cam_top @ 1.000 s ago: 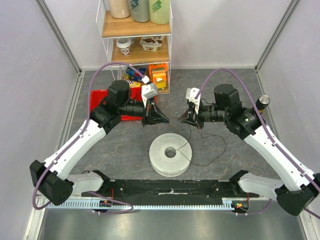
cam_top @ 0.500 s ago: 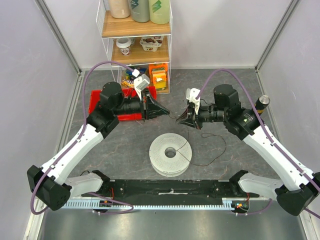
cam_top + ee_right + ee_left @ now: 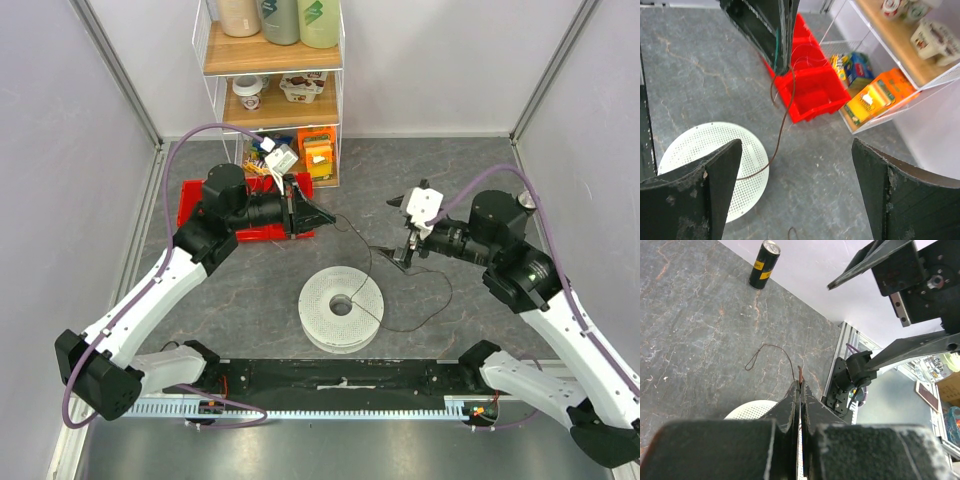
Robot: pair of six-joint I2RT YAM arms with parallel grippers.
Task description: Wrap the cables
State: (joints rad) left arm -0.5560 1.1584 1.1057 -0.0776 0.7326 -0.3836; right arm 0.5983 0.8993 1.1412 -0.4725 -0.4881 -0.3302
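Clamped in the left gripper (image 3: 325,215) beyond the spool (image 3: 322,300), the cables (image 3: 784,120) slant nearward to its rim; the right gripper (image 3: 402,256) gapes wide.

A dark grey, marble-veined table (image 3: 260,290) is spreading across the scene. Pale lilac walls are rising on the left (image 3: 50,200), far (image 3: 440,60) and right (image 3: 600,140) sides. Silver frame posts (image 3: 118,75) are slanting up at the far corners. Against the far wall a white wire shelf unit (image 3: 272,62) is standing with wooden boards. Bottles (image 3: 280,20) are sitting on the upper board, small tubs (image 3: 300,88) on the one below, and bright packets (image 3: 318,152) at table level. A red bin (image 3: 195,200) is lying just in front of the unit. A black can (image 3: 764,264) is standing near the far right corner. Soft, even light is falling without hard shadows.
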